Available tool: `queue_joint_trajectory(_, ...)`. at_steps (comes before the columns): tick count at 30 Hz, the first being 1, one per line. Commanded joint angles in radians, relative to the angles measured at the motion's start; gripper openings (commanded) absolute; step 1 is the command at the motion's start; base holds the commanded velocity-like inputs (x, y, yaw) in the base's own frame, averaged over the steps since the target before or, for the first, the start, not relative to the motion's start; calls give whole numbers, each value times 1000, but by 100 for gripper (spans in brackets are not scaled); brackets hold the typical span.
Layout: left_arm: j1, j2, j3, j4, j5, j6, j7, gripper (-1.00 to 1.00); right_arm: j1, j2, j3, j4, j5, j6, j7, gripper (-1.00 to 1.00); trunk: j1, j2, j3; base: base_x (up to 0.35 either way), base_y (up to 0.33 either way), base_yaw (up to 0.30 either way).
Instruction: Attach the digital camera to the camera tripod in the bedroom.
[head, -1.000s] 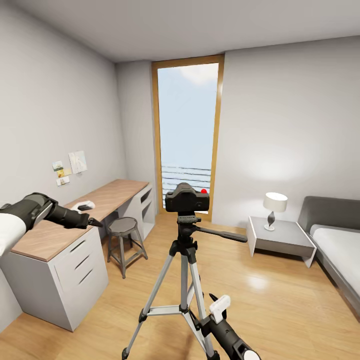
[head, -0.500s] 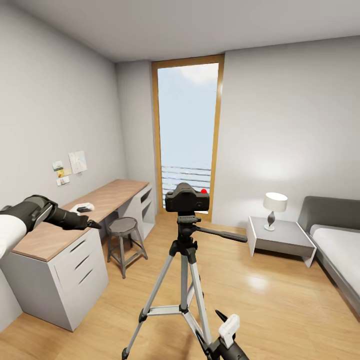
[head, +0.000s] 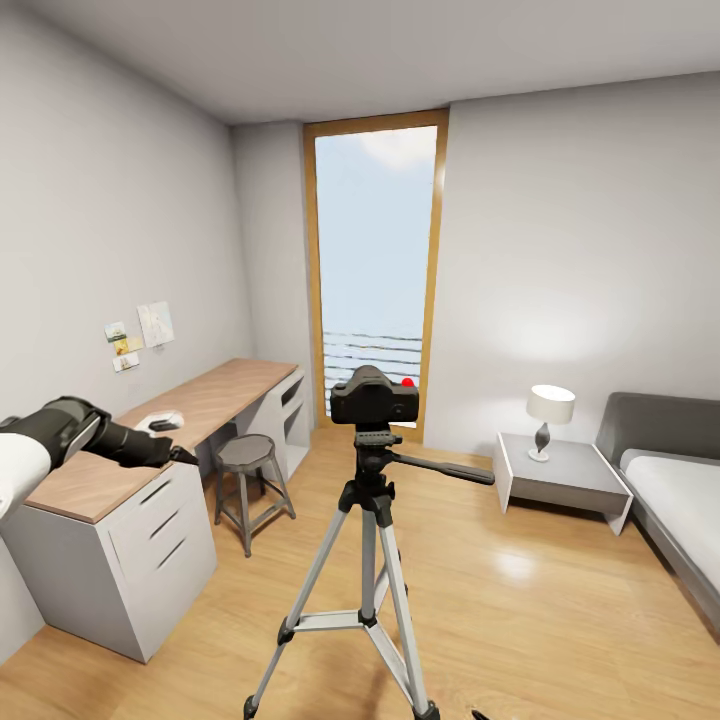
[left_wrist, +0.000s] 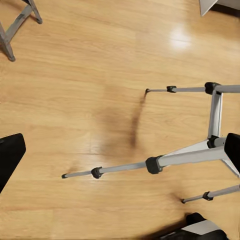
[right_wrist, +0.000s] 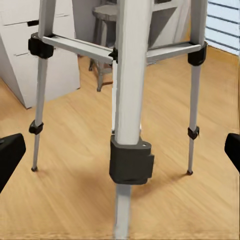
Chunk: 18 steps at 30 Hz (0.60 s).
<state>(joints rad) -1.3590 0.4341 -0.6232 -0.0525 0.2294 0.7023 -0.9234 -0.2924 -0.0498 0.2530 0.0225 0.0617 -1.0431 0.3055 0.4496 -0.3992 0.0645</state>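
Observation:
The black digital camera (head: 373, 396) with its red button sits on the black head of the silver-grey camera tripod (head: 370, 560), which stands on the wood floor mid-room. Its long black handle (head: 445, 468) points right. My left gripper (head: 183, 455) hovers over the desk's near end, well left of the tripod. In the left wrist view its fingers (left_wrist: 11, 155) stand wide apart and empty above the tripod's spread legs (left_wrist: 165, 160). My right gripper's fingers (right_wrist: 10, 155) are also wide apart and empty, low down, facing a tripod leg (right_wrist: 131, 100).
A grey desk with a wood top (head: 200, 400) runs along the left wall, with a metal stool (head: 245, 455) beside it. Behind the tripod is the tall window (head: 375, 270). A nightstand (head: 560, 475) with a lamp (head: 550, 410) and the bed (head: 680, 490) are at the right.
My right arm has dropped down and out past the bottom edge of the head view. The left gripper has drawn back slightly to the left. Camera and tripod have not moved.

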Motion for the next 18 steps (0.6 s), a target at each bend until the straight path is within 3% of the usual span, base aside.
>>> queue_joint_trajectory(1, 0, 0, -7, 10, 10, -5, 0, 100, 0, -7, -3, 14, 7, -4, 0, 100, 0, -1, 0, 0, 0, 0)
queue_joint_trajectory(9, 28, 0, -6, 27, 10, -57, 32, 100, 23, -37, -3, 47, 5, -4, -1, 100, 0, -1, 0, 0, 0, 0)
queue_joint_trajectory(13, 67, 0, -6, 28, 10, -64, 54, 100, 48, -67, -3, 52, 4, -4, -2, 100, 0, -1, 0, 0, 0, 0)
queue_joint_trajectory(14, 117, -2, -6, 30, 10, -67, 86, 100, 80, -95, -4, 54, 4, -4, -4, 100, 0, -1, 0, 0, 0, 0)
queue_joint_trajectory(18, 165, -7, -6, 31, 10, -68, 127, 100, 109, -128, -4, 55, 4, -4, -6, 100, 0, -1, 0, 0, 0, 0)
